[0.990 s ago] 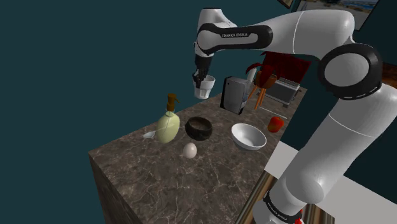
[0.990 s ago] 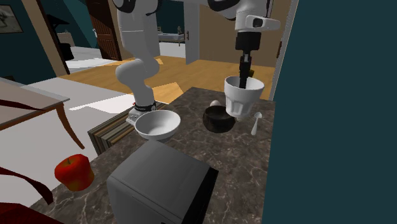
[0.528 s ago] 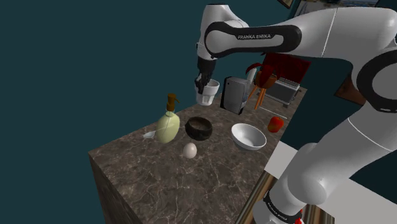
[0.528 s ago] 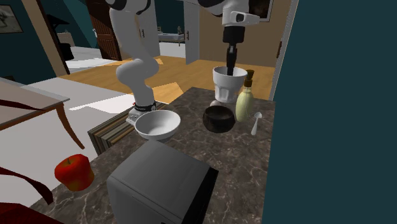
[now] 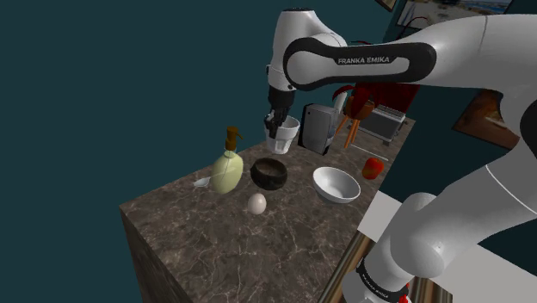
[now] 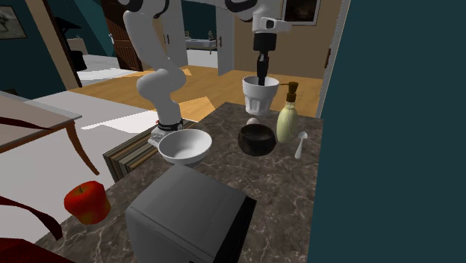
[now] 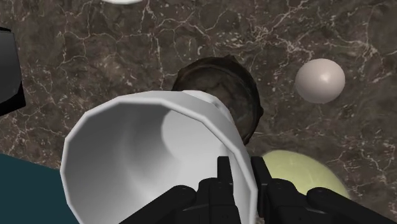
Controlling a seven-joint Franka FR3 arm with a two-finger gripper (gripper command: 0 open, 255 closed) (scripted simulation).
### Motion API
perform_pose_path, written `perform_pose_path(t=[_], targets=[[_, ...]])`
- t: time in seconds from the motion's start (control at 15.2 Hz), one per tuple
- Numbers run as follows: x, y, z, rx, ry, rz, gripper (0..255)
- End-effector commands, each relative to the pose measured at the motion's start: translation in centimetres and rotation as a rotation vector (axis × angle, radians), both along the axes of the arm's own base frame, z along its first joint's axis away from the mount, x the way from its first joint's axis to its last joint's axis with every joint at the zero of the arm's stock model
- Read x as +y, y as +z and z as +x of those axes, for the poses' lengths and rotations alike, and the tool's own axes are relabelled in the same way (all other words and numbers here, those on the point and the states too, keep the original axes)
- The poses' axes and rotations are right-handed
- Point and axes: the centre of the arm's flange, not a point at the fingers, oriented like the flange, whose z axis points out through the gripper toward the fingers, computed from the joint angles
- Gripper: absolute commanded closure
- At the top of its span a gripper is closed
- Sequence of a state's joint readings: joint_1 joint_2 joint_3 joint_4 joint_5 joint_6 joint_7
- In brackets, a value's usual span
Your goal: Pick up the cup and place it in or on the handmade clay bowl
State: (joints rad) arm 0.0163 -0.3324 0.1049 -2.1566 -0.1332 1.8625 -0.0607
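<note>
A black pincer [image 5: 277,120] clasps the rim of a white cup [image 5: 285,136], one finger inside it and one outside. The cup hangs in the air over a dark bowl [image 5: 268,173], which sits on a marbled surface [image 5: 206,228] beside a pale bottle [image 5: 227,170].

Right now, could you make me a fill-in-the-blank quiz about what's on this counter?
The gripper holds the white cup by its ____.
The bowl under the cup is ____, not white.
The apple on the counter is ____.
Missing words: rim, dark, red.
</note>
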Motion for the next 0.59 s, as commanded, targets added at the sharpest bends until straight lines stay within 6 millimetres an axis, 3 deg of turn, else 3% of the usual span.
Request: perform_pose_path(t=[0.0,0.53], targets=[[0.0,-1.0,-0.1,-0.001,0.000,0.000,255],[0.0,-5.2,-0.1,-0.001,0.000,0.000,255]])
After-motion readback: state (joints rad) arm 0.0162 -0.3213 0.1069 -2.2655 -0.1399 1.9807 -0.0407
